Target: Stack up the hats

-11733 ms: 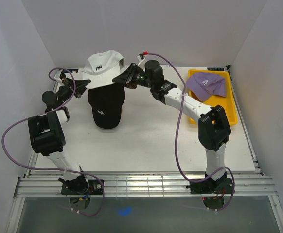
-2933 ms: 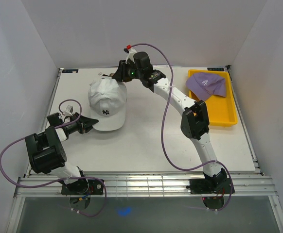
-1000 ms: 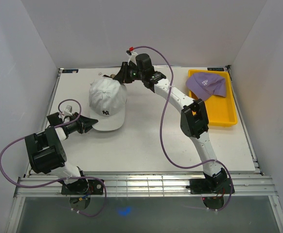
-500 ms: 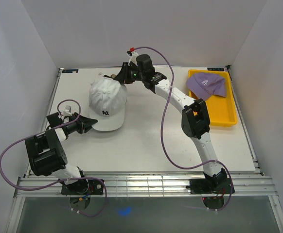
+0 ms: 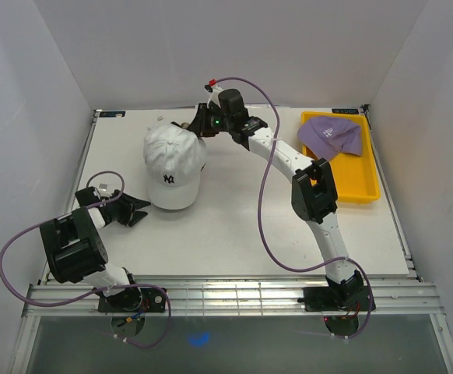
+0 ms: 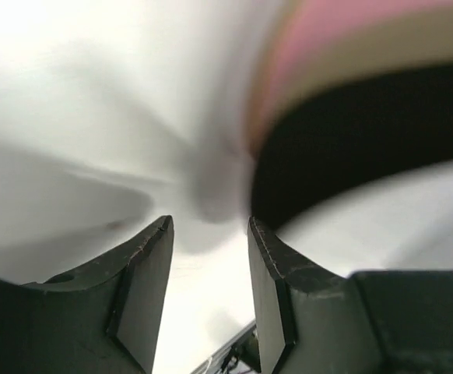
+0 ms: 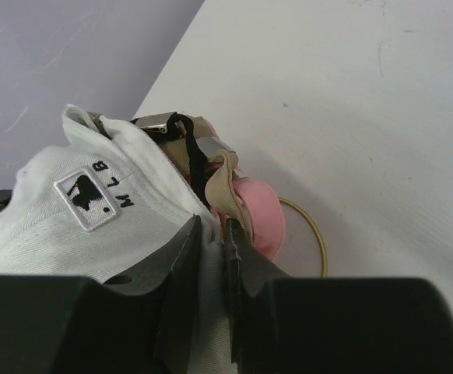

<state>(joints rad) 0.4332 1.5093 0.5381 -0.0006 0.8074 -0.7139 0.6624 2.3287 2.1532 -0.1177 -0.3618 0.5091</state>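
A white hat point(image 5: 173, 160) with a dark logo tops a stack at the table's back left. My right gripper point(image 5: 198, 128) is at the stack's rear, shut on the white hat's point(image 7: 94, 210) back fabric. The right gripper point(image 7: 211, 226) has a pink hat point(image 7: 261, 214) and a tan strap point(image 7: 222, 187) showing just beyond its jaws. My left gripper point(image 5: 142, 213) stands open just off the brim's front left, holding nothing. Between the left gripper's point(image 6: 209, 224) fingers there is only table. Ahead of it are blurred layered brims, pink point(image 6: 328, 31), tan point(image 6: 398, 54) and black point(image 6: 351, 148). A purple hat point(image 5: 331, 136) lies in the tray.
The yellow tray point(image 5: 359, 187) sits at the right side of the table by the wall. A thin yellowish ring point(image 7: 320, 241) lies on the table behind the stack. White walls close in the left, back and right.
My left gripper has opened, let go of the white hat's brim and drawn back to the near left. The right gripper keeps its grip at the rear.
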